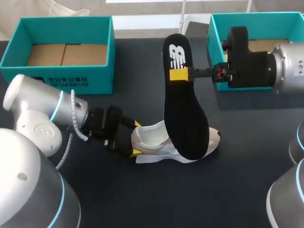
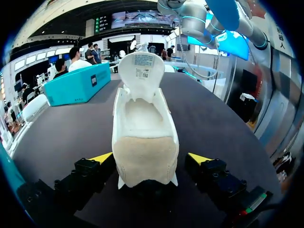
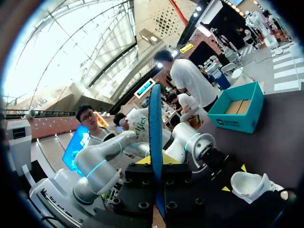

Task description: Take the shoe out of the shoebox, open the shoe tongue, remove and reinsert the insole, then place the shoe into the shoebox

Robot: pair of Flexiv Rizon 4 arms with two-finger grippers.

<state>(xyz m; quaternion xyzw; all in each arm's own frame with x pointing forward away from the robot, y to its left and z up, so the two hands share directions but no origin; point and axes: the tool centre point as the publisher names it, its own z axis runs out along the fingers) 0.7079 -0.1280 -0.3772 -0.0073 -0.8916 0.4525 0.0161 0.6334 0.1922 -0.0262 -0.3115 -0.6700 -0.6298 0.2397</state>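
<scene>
A white shoe (image 1: pixel 151 136) lies on the dark table, heel toward my left arm. In the left wrist view the shoe (image 2: pixel 142 133) has its tongue raised, and no insole shows inside. My left gripper (image 1: pixel 137 138) is open with its yellow tips on either side of the heel (image 2: pixel 151 159). My right gripper (image 1: pixel 183 74) is shut on the heel end of the black insole (image 1: pixel 183 109). The insole slants down over the shoe's front. The right wrist view shows the insole (image 3: pixel 156 128) edge-on between the fingers, with the shoe (image 3: pixel 251 185) far below.
An open teal shoebox (image 1: pixel 66 78) stands at the back left with cardboard in its bottom. A second teal box (image 1: pixel 259 16) stands at the back right, partly behind my right arm. The table's front is bare dark surface.
</scene>
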